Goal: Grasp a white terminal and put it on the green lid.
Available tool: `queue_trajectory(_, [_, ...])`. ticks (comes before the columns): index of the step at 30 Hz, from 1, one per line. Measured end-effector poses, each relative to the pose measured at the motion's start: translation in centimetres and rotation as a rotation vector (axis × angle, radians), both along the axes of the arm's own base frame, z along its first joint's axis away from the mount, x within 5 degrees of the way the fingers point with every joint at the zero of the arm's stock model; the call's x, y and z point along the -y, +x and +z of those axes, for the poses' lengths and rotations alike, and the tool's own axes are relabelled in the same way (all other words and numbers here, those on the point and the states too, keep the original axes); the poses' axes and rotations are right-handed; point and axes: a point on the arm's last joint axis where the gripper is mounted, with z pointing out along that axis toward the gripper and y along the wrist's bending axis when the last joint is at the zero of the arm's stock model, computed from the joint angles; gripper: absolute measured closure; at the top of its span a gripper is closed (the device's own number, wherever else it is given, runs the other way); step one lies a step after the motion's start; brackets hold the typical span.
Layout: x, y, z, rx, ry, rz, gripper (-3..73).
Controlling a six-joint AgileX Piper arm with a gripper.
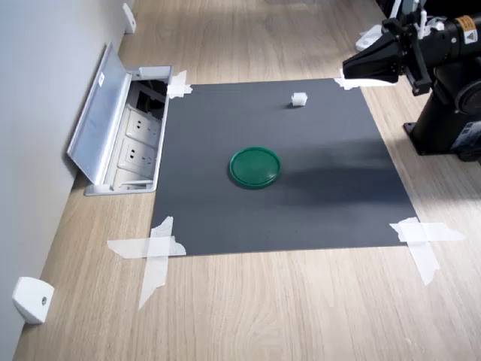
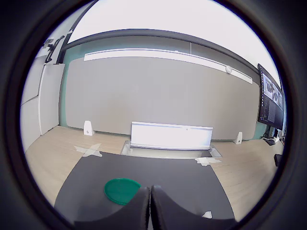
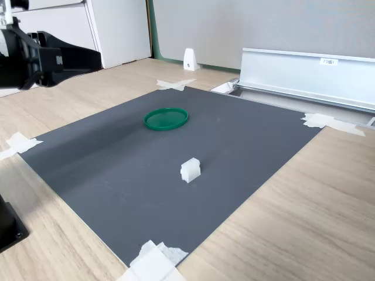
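Observation:
The green lid point(image 1: 255, 167) point(image 3: 166, 119) lies flat near the middle of the dark grey mat point(image 1: 316, 210). The white terminal point(image 1: 299, 99) point(image 3: 190, 170) stands alone on the mat, well apart from the lid and nearer the arm's side. My gripper point(image 1: 347, 69) point(image 3: 96, 58) hovers high over the mat's edge, at the first exterior view's upper right, clear of both things. In the wrist view its fingers point(image 2: 144, 208) are pressed together with nothing between them, the lid point(image 2: 121, 190) shows just beside them, and a small white block that looks like the terminal point(image 2: 207, 214) sits off to the other side.
White tape strips point(image 1: 158, 252) hold the mat's corners to the wooden table. An open floor socket box with a raised metal flap point(image 1: 113, 128) point(image 3: 304, 76) borders the mat by the wall. White wedge pieces point(image 1: 31, 299) point(image 3: 190, 60) stand along the wall. The arm's black base point(image 1: 451, 124) is beside the mat.

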Motion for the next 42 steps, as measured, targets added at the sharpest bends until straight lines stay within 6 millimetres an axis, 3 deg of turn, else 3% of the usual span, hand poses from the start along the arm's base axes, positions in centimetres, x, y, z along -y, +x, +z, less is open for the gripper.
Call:
queue_trajectory(7, [0.0,1.1,0.5,-0.101,0.0,0.0,70.4])
queue_trajectory(15, [0.0,4.0,5.6,-0.212,-0.013,0.004,70.4])
queue_trajectory(20, [0.2,5.5,8.7,-0.396,-0.074,0.002,70.4])
queue_trajectory(25, [0.3,5.9,10.1,-0.593,-0.088,0.001,70.4])
queue_trajectory(37, [1.1,5.6,9.2,-0.825,-0.11,-0.035,70.4])
queue_trajectory(42, [2.0,6.7,8.1,-0.948,-0.125,-0.044,65.3])
